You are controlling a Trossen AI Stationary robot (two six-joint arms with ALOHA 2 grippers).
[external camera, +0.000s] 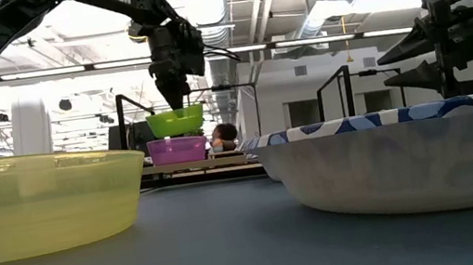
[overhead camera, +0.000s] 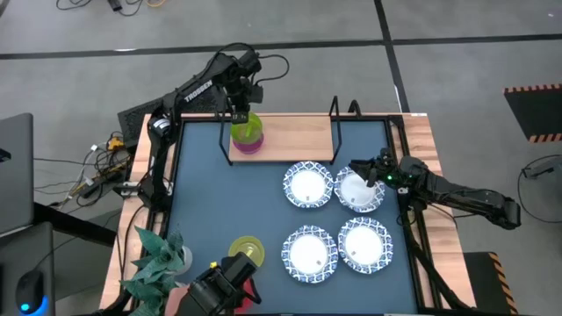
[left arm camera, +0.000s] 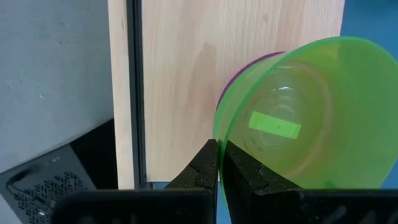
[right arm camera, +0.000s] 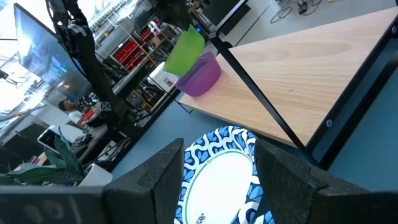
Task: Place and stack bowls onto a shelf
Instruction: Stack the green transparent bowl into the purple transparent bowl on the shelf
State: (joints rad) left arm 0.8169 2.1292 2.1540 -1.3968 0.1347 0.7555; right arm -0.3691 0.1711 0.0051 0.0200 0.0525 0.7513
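Dark blue tabletop [overhead camera: 219, 202] fills the middle of the high view, with grey floor beyond it and the light wooden shelf [overhead camera: 290, 136] lying along its far edge between thin black frame ends.

On the shelf's left end sits the purple bowl [overhead camera: 249, 146], and the green bowl [overhead camera: 247, 130] is tilted just above it, partly nested. The left gripper [left arm camera: 220, 163] is pinched tight on the green bowl's rim, holding it over the purple one — so by my reading this stack is in the act of being set down, not yet released.

The right gripper [right arm camera: 219, 177] hovers with its fingers partly open over the white bowl [overhead camera: 360, 190] nearest the shelf's right side, gripping nothing; it looks poised to take that bowl.

Progress is early. One small bowl is shelved and a second nearly so. Left on the table are the yellow bowl [overhead camera: 247, 249] near the front edge and four white bowls with blue patterned rims — the one under the right gripper, one just beside it [overhead camera: 308, 186], and two nearer the front [overhead camera: 309, 252] [overhead camera: 364, 244]. No red bowl shows in any view. Most of the shelf's length is bare wood.
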